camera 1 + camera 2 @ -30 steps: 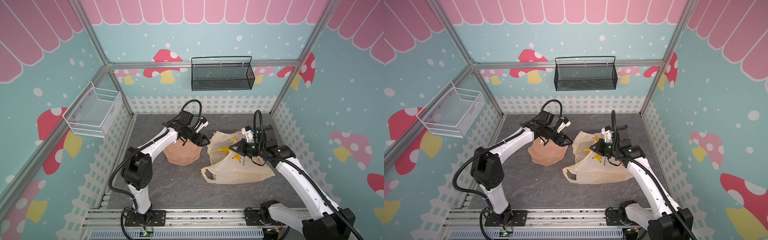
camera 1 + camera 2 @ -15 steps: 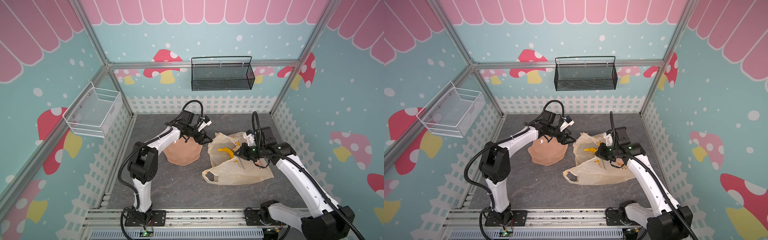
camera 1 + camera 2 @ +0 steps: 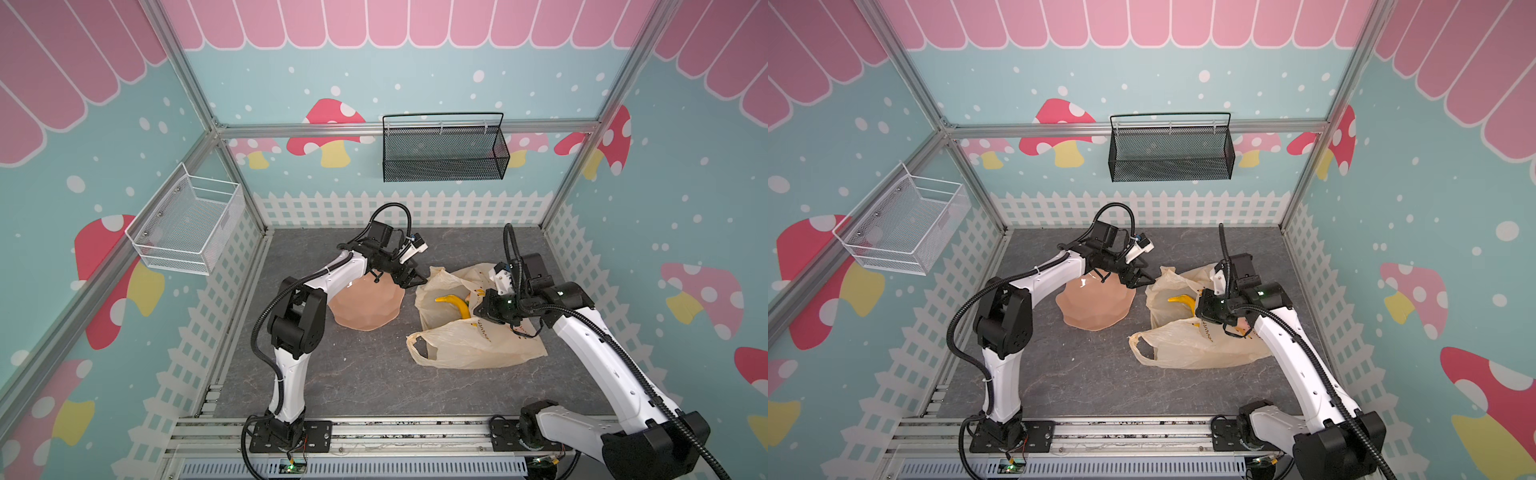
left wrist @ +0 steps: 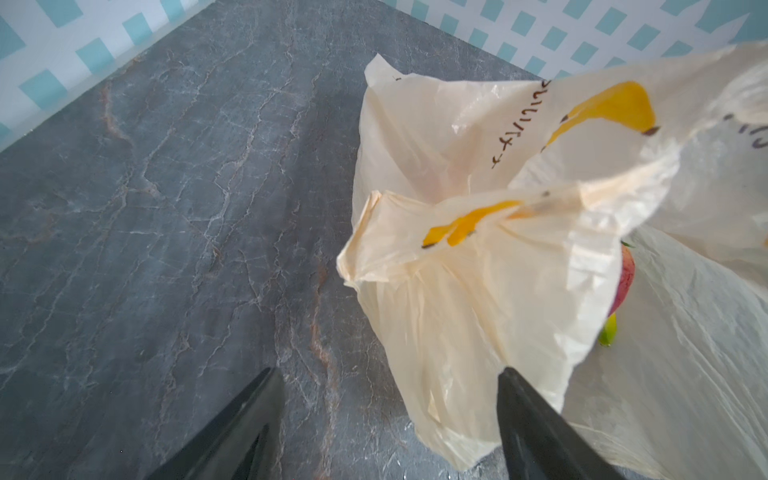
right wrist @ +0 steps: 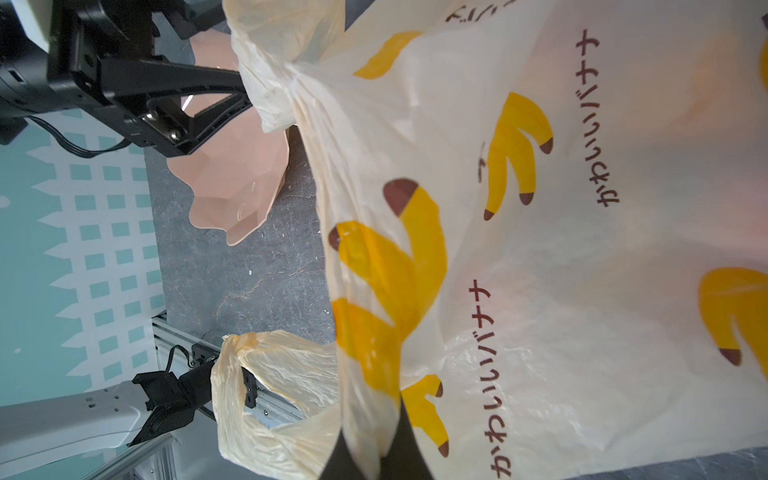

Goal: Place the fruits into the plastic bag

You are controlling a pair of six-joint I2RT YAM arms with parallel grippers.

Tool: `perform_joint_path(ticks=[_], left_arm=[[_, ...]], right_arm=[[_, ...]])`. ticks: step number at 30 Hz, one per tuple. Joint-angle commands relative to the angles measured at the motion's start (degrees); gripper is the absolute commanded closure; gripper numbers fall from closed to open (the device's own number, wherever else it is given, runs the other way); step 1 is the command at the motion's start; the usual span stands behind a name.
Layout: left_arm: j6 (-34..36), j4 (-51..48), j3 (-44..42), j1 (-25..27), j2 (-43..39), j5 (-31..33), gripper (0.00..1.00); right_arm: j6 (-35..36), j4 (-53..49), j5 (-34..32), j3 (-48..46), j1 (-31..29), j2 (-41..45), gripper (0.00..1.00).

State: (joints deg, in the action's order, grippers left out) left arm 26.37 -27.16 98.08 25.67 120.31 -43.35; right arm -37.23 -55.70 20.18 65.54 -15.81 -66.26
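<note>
The plastic bag (image 3: pixel 469 345) is lying on the right half of the grey floor (image 3: pixel 357 374). Its long axis is running left to right in both top views. The mouth is facing left toward the dish, and the closed end is pointing at the right wall. One loop handle (image 3: pixel 424 349) is trailing flat at the front-left corner. The upper film is being lifted, so the mouth is gaping.

Inside that mouth a yellow banana (image 3: pixel 455 303) is lying slantwise. Its curve is running from the left back toward the right front. In the left wrist view a red fruit (image 4: pixel 625 282) with a green leaf is peeking out from behind the bag's (image 4: pixel 478 291) film.

The right gripper (image 3: pixel 478 309) is sitting over the mouth. Its fingers are pinched tight together with the printed film caught between them, as the right wrist view shows (image 5: pixel 372 449).

The left gripper (image 3: pixel 415 279) is hovering at the bag's rear-left edge. Its fingers are spread wide and clamping nothing. One finger is overlapping the film in the left wrist view (image 4: pixel 386 374), though contact is unclear.

Just left of the bag, the peach-pink dish (image 3: pixel 370 307) is resting on the floor, partly under the left arm.
</note>
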Motion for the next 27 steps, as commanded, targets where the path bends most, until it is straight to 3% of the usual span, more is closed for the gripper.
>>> perform_joint_path(ticks=[1, 17, 23, 27], left_arm=[[1.6, -0.2, 3.7, 0.0, 2.3, -2.2, 0.19], [-2.0, 0.7, 9.7, 3.1, 7.9, 10.6, 0.22], [-5.9, 3.7, 9.4, 4.9, 8.4, 7.5, 0.22], [-7.7, 4.7, 10.0, 6.5, 9.9, 10.9, 0.25]], right_arm=[[1.5, -2.6, -1.1, 1.3, -0.1, -0.3, 1.0], [1.7, -3.0, -0.6, 2.8, -0.1, -1.1, 1.0], [2.0, -3.4, -0.7, 3.9, -0.1, -1.7, 1.0], [1.9, -3.1, -0.2, 4.3, -0.1, -2.1, 1.0]])
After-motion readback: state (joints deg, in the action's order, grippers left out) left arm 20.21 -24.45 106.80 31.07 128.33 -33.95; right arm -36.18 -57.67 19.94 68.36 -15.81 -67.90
